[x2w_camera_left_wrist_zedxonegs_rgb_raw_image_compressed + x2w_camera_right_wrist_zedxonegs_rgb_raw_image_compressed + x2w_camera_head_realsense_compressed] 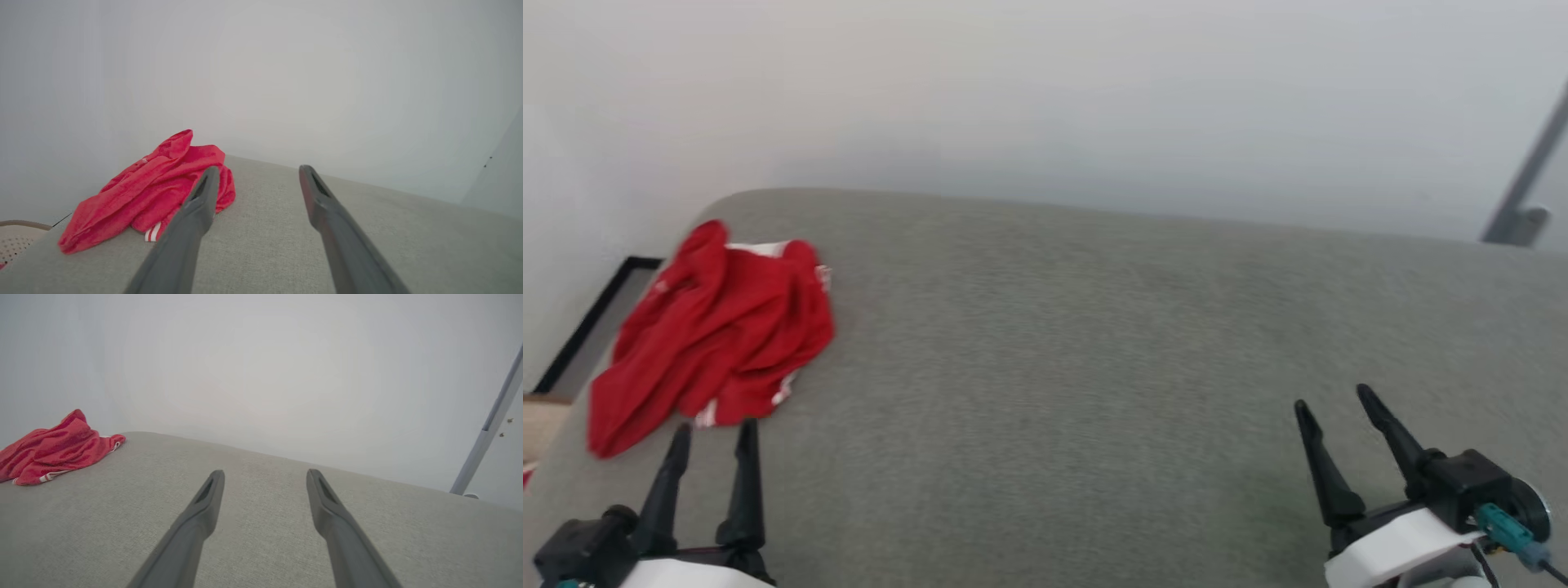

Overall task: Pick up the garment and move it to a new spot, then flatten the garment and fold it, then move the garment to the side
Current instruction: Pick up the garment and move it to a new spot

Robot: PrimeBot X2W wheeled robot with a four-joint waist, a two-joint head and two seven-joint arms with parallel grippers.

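Head view, left to right. The garment (715, 327) lies crumpled by the far-left corner of the grey padded surface (1054, 367), one end at its left edge. Its long axis slants from near-left to far-right. Left gripper (715, 426): fingers spread wide, empty, tips just short of the near hem, pointing at it. Right gripper (1330, 396): near the right edge, equally wide and empty, well apart from the cloth. Left arm is nearer and likely makes the reach.
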